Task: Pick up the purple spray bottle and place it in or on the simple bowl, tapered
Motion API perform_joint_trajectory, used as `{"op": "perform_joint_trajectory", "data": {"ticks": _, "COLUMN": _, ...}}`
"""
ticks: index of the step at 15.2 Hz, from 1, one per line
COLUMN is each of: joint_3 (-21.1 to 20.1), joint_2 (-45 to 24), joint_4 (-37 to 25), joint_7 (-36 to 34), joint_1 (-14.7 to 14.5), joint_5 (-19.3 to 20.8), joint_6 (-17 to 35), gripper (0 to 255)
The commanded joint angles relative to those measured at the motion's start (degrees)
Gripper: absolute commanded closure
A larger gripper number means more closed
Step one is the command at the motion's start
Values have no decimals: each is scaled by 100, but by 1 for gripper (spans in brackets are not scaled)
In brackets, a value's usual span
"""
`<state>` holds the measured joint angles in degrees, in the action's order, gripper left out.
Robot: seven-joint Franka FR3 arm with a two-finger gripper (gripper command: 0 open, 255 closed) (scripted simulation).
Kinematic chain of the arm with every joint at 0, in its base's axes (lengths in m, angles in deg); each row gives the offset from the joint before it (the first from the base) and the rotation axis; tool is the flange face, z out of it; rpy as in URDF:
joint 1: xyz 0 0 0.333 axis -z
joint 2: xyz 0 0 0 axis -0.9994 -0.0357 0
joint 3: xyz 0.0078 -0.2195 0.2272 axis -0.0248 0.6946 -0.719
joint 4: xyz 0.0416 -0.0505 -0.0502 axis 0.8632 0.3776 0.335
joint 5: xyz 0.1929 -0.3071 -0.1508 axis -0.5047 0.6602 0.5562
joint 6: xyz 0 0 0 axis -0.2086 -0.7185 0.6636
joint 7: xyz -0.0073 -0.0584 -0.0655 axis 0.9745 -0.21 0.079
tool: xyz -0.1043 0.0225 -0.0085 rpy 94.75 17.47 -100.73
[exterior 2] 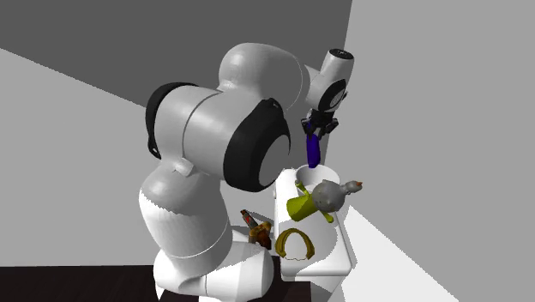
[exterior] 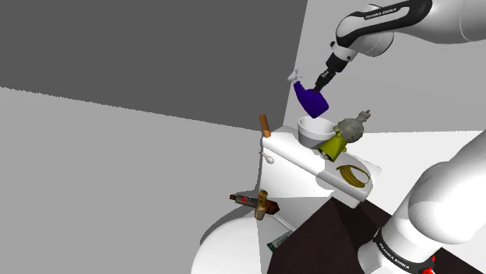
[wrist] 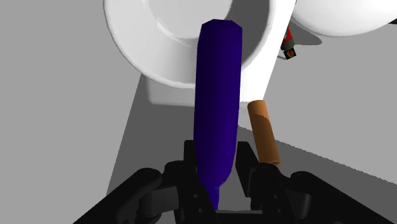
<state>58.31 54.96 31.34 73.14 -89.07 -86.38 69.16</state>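
A dark purple spray bottle (exterior: 311,100) with a white nozzle hangs tilted in the air, clasped by my black gripper (exterior: 322,80), which is shut on it. It hovers just above a white tapered bowl (exterior: 314,131) standing on the white counter (exterior: 296,159). In the wrist view the bottle (wrist: 216,108) runs out from between my fingers (wrist: 191,159) over the bowl (wrist: 162,44). The second exterior view shows the bottle (exterior 2: 314,151) under the gripper (exterior 2: 317,129), over the bowl (exterior 2: 306,176).
Beside the bowl stand a yellow-green cup (exterior: 335,145) and a grey duck-like figure (exterior: 352,126). A yellow curved object (exterior: 352,176) lies nearer the stand. A brown stick (exterior: 265,125) rises at the counter's far edge. Small bottles (exterior: 257,202) lie on a lower white round surface (exterior: 226,249).
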Motion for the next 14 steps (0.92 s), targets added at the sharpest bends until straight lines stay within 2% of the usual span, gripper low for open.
{"op": "perform_joint_trajectory", "data": {"ticks": 1, "joint_3": 62, "joint_2": 349, "joint_4": 373, "joint_7": 120, "joint_1": 119, "joint_5": 156, "joint_6": 45, "gripper": 255}}
{"op": "perform_joint_trajectory", "data": {"ticks": 6, "joint_3": 205, "joint_2": 1148, "joint_4": 1066, "joint_7": 376, "joint_1": 476, "joint_5": 545, "joint_6": -29, "gripper": 255}}
{"op": "perform_joint_trajectory", "data": {"ticks": 14, "joint_3": 323, "joint_2": 1007, "joint_4": 1557, "joint_7": 576, "joint_1": 446, "joint_5": 436, "joint_6": 576, "gripper": 255}}
